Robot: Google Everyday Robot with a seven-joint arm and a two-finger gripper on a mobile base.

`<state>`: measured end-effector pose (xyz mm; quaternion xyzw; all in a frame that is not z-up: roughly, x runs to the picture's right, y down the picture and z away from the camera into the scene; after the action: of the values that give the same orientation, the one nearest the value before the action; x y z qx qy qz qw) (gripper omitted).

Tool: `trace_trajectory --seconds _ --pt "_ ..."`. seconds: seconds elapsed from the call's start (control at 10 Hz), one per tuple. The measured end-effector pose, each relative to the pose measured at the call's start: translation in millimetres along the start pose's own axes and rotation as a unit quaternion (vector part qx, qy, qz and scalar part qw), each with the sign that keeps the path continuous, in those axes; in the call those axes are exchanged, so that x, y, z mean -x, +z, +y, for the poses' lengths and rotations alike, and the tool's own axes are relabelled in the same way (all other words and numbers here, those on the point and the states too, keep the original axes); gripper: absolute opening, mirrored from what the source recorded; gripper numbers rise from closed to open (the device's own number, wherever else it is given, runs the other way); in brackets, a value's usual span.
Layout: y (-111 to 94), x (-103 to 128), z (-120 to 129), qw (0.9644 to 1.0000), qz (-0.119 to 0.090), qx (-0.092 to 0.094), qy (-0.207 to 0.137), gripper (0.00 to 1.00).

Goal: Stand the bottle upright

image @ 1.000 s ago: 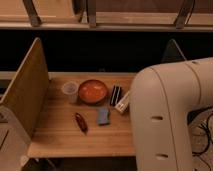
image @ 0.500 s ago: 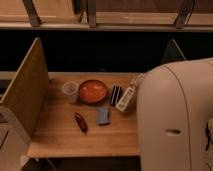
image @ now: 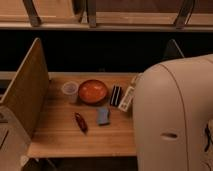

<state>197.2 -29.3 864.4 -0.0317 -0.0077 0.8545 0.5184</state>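
Tabletop point(image: 60, 142) of pale wood fills the middle of the view. An upright wooden panel point(image: 27, 85) walls off its left edge, and its back edge meets a dark recess. The near edge is in plain sight, with a bare strip of wood running along it. The right part of the table is hidden behind the robot's large white arm casing point(image: 170, 115), so that edge cannot be seen.

The things sit in the far half. A translucent cup point(image: 70, 91) stands at the left, just beside an orange bowl point(image: 93, 91). A black ribbed block point(image: 116, 96) lies to the right of the bowl. Nearer the front lie a small blue object point(image: 103, 116) and a dark red object point(image: 81, 122), apart from each other, with open wood to their left.

The bottle point(image: 127, 99) is held up off the table just right of the block and roughly parallel to it. Its long axis runs from the near left toward the far right. Its far end and right side disappear at the casing, and which end carries the cap is probably not readable from here.

The gripper is out of view, and its fingers are closed on the bottle.
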Motion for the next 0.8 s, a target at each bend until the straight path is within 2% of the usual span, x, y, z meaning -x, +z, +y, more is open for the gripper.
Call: trace_trajectory --seconds 0.3,0.7,0.8 --pt "1 -1 -1 1.0 0.0 0.003 -0.001 0.0" --pt "-1 4 13 0.9988 -0.015 0.04 -0.026 0.0" --pt "-4 5 19 0.9977 -0.018 0.046 -0.045 0.0"
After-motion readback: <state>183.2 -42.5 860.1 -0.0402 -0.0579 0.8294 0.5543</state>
